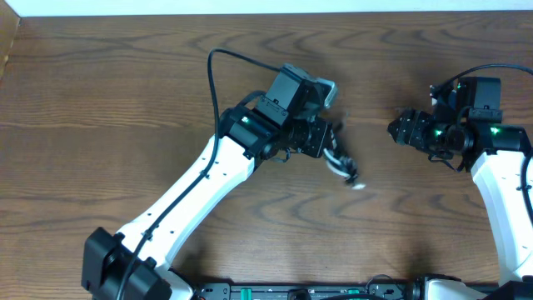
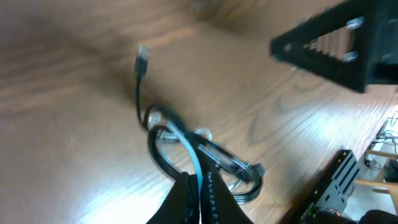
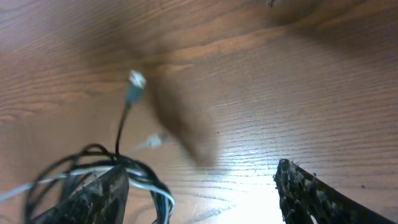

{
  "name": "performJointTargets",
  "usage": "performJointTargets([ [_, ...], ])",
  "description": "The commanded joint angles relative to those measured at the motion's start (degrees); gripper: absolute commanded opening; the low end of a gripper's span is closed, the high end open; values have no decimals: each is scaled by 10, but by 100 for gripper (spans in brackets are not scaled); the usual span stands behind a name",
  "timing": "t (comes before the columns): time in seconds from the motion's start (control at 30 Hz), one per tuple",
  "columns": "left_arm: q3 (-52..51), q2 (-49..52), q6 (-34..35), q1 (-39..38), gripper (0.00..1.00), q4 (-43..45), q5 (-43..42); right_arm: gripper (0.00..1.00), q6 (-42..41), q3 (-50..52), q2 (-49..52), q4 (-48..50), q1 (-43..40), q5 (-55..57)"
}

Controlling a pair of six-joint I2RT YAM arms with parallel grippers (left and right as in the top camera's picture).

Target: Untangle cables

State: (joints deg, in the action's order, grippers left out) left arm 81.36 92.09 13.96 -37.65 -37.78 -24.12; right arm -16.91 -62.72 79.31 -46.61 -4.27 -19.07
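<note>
Cables (image 2: 185, 142) sit pinched in the left tool (image 2: 199, 182), arm (image 1: 200, 179) stretched forward; right tool (image 3: 199, 180) spread wide.

The left gripper (image 2: 199, 182) is held with jaws pressed together; the right gripper (image 3: 200, 171) is held spread wide.

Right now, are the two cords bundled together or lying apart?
Bundled. The left wrist view shows the black cord and white cord coiled into one loop, the left gripper shut on the white cord.
</note>
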Motion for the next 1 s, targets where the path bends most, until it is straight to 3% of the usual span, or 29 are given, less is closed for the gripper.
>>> performJointTargets([
  [0.0, -2, 23, 14, 3, 7, -32, -7, 72, 9, -6, -3, -7, -1, -2],
  [0.17, -4, 76, 14, 9, 7, -40, 1, 72, 9, -5, -3, -20, -1, -2],
  [0.3, -4, 106, 13, 19, 7, -55, 83, 72, 9, -3, -3, -30, -1, -1],
  [0.33, -4, 108, 11, 23, 11, -55, 98, 72, 9, -3, -3, -30, -1, -1],
  [0.4, -2, 106, -26, 30, 47, -53, 109, 74, 9, -3, -3, -29, -1, -1],
  [0.43, -2, 104, -30, 33, 52, -55, 109, 74, 9, -3, -3, -29, -1, -1],
  [0.6, -3, 107, -24, 33, 55, -75, 99, 76, 9, -3, -3, -29, -1, -1],
  [0.8, -21, 153, 79, 32, 55, -77, 59, 77, 9, -3, -3, -29, -1, 1],
  [0.97, -21, 198, 119, 32, 55, -47, 13, 77, 9, -3, -3, -29, -1, 1],
])
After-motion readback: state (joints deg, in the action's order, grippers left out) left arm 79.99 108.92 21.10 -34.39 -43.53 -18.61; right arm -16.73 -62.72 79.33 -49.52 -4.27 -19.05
